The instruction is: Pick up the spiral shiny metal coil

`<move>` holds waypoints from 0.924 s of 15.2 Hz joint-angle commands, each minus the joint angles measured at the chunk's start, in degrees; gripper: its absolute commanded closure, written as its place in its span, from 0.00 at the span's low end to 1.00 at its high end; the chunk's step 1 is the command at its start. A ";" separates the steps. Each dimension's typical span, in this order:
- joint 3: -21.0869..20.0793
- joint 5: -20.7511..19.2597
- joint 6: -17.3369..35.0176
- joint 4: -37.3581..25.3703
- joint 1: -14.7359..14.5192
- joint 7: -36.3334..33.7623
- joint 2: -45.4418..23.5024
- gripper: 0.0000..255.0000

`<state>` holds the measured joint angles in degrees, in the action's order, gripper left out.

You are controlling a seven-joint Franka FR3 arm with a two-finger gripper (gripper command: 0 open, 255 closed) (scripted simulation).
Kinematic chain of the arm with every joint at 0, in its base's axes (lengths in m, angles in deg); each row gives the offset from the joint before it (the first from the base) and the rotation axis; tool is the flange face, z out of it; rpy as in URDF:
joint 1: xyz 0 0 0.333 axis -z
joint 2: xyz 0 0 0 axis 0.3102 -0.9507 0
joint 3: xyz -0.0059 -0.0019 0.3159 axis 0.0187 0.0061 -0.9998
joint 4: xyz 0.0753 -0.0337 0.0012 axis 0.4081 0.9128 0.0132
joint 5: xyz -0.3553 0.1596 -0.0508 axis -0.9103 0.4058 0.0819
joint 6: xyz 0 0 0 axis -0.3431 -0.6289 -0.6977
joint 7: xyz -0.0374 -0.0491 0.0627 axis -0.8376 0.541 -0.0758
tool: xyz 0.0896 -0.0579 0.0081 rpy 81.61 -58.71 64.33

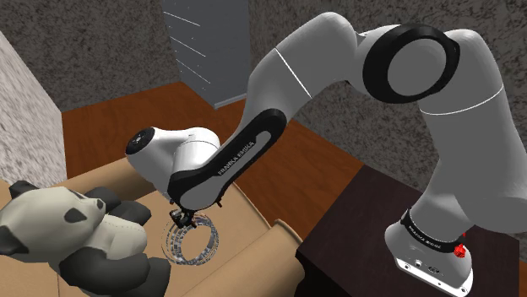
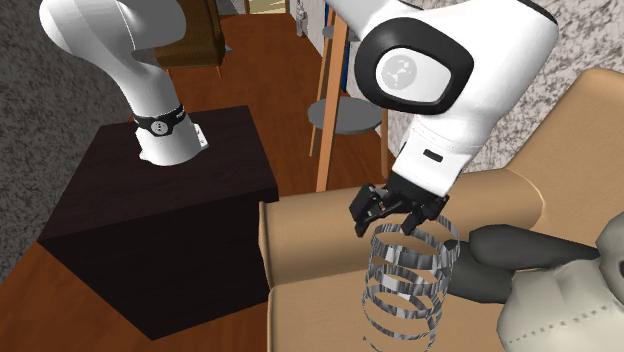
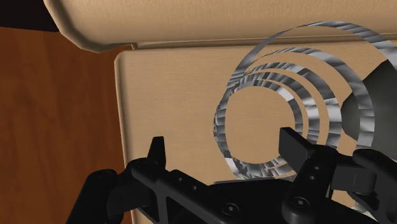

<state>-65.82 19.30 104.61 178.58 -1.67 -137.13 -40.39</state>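
In the shoulder view, the white arm (image 1: pixel 279 93) bends down from its dark box stand (image 1: pixel 355 228) to a tan sofa (image 1: pixel 253 221). The metal coil (image 1: pixel 192 240) sits on the seat right under the jaws. A grey-and-black panda plush (image 1: pixel 59 228) lies on the shoulder view's left, with its dark limb close to the coil. Bare seat and a rounded armrest lie on the other side, and wooden floor (image 1: pixel 127 126) runs beyond to a speckled grey wall (image 1: pixel 25 110).

In the second exterior view, the coil (image 2: pixel 405 285) stands like a spring, a stack of shiny banded rings with its axis near upright. The jaws are at its top ring, on the side toward the armrest; I cannot tell whether they touch it. The panda's dark limb (image 2: pixel 520 250) lies just beside the coil on this view's right. On the left, plain sofa cushion (image 2: pixel 310 240) reaches the seat's edge, then the blocky stand (image 2: pixel 160 210). A round stool (image 2: pixel 345 115) stands on the floor behind.

In the wrist view, both black fingers (image 3: pixel 157 149) stand wide apart, and the near rim of the coil (image 3: pixel 224 121) lies between them. The right finger overlaps a ring, but no clasp shows. The rings look concentric, silver with dark streaks. Smooth tan cushion (image 3: pixel 172 95) spreads beside the coil to a straight edge, with reddish floor (image 3: pixel 57 95) past it. A padded roll of the sofa (image 3: pixel 191 19) runs across beyond the coil.
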 commanded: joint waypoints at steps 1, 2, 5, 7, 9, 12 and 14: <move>0.37 -0.50 0.89 -0.24 -0.35 -0.46 -1.20 0.00; 0.53 -0.71 1.35 -0.26 -0.46 -0.61 -1.70 0.00; 1.02 -1.35 2.69 -0.40 -0.78 -1.05 -3.26 0.00; 1.12 -1.47 2.94 -0.44 -0.85 -1.13 -3.56 0.00; 1.09 -1.45 3.01 -0.18 -0.77 -1.13 -3.37 1.00; 1.09 -1.45 3.00 -0.19 -0.78 -1.15 -3.38 1.00; 1.10 -1.46 2.99 -0.24 -0.79 -1.14 -3.41 1.00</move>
<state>-64.71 17.84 107.64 178.30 -2.44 -138.29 -43.75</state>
